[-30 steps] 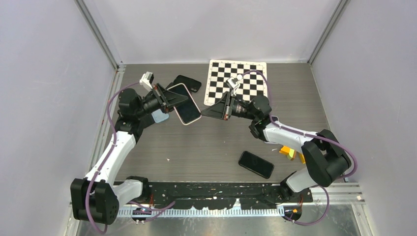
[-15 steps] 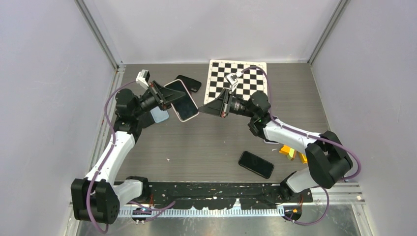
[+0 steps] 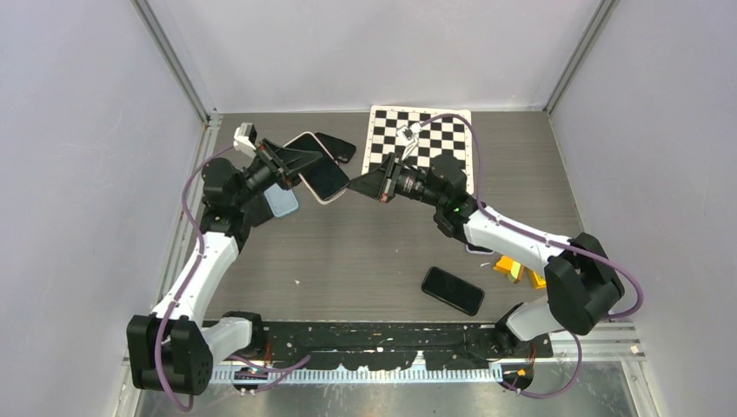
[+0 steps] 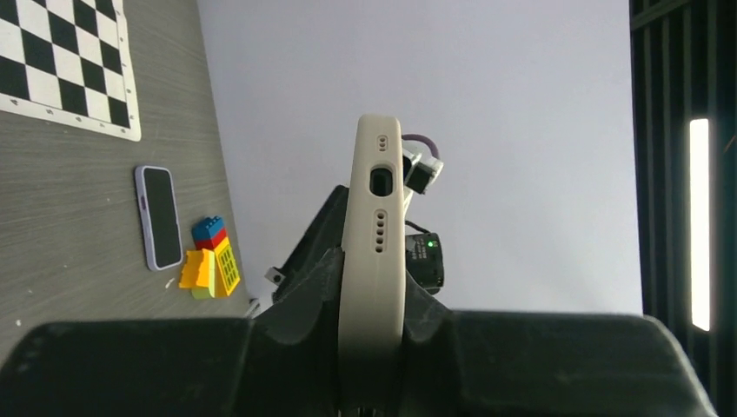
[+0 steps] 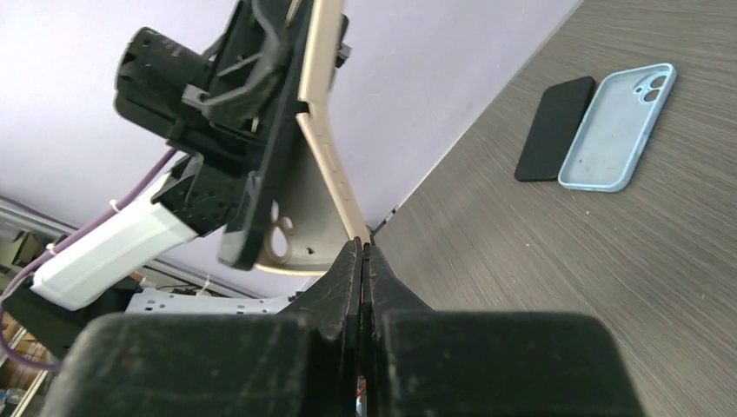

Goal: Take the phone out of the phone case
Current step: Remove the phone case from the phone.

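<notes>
My left gripper is shut on the phone in its cream phone case and holds it in the air, tilted, over the table's back left. In the left wrist view the case's port edge stands upright between the jaws of the left gripper. My right gripper points left at the phone's near corner. In the right wrist view the right gripper has its jaws pressed together, tips touching the case's lower corner. Whether they pinch its lip I cannot tell.
An empty light blue case and a bare black phone lie under and behind the held phone. Another dark phone lies near the front, toy bricks right of it. A checkerboard sheet covers the back.
The left gripper has carried the cased phone back and to the left. The right gripper has followed it leftward and closed its jaws at the case's corner.
</notes>
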Controlling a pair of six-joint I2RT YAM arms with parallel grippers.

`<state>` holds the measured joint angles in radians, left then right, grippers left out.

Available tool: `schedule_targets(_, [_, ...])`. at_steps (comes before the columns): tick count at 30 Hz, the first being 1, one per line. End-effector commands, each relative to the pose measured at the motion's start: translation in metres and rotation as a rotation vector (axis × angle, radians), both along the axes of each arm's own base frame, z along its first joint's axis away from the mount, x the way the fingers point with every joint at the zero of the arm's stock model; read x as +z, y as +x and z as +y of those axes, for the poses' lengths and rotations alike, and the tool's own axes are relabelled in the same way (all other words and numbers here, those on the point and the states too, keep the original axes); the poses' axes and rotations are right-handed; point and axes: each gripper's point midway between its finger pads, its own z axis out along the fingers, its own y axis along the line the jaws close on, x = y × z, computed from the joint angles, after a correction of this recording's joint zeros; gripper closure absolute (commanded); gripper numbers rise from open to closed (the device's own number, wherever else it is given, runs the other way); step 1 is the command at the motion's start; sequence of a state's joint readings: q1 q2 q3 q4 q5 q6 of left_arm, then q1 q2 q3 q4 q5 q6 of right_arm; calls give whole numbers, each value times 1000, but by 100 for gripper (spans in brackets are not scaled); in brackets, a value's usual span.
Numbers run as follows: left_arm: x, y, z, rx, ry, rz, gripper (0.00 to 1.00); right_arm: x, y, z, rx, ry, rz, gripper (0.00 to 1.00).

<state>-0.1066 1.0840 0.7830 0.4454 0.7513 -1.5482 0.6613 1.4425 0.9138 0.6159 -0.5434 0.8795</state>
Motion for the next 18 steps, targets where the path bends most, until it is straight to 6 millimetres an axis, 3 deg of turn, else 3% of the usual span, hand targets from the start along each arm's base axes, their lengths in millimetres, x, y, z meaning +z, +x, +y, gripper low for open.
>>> schedule_targets(1, [106, -65, -6, -171, -221, -239, 100, -124, 4, -8, -66, -319, 212, 96])
schedule_targets(4, [102, -61, -6, -158, -219, -226, 100, -120, 4, -8, -66, -318, 200, 97])
schedule_targets(8, [87, -51, -6, -118, -184, -189, 100, -87, -7, -8, -29, -233, 132, 92])
schedule_targets(10, [78, -45, -5, -86, -169, -164, 100, -68, -16, -8, 4, -178, 90, 82])
schedule_targets(15, [65, -30, 0, -7, -160, -114, 100, -39, -40, -9, 80, -63, -7, 45])
schedule_targets(18, [56, -22, 4, 41, -161, -77, 100, -17, -61, -5, 117, 10, -96, 32])
